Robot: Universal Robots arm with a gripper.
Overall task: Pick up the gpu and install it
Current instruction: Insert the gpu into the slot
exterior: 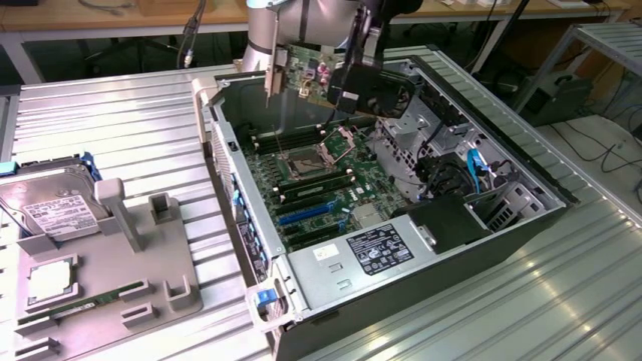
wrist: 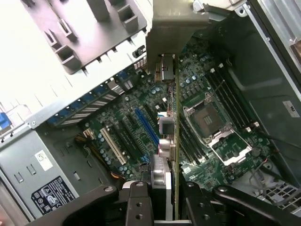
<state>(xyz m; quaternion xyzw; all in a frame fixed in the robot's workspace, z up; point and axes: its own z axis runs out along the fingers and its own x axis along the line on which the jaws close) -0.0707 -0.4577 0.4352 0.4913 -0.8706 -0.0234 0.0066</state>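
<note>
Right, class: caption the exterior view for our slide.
Pincer holds the gpu over the open computer case.

The arm [exterior: 258, 34] reaches in from the exterior view's twelve o'clock edge, wrist aimed toward six o'clock, and its gripper [exterior: 346, 92] hangs with both fingers [wrist: 136, 202] clamped on the upright gpu [exterior: 306, 71].

Exterior high and oblique; wrist close over shared motherboard [exterior: 336, 197].

PSU label [exterior: 381, 250], hard drive label [exterior: 57, 216]: print illegible.
</note>
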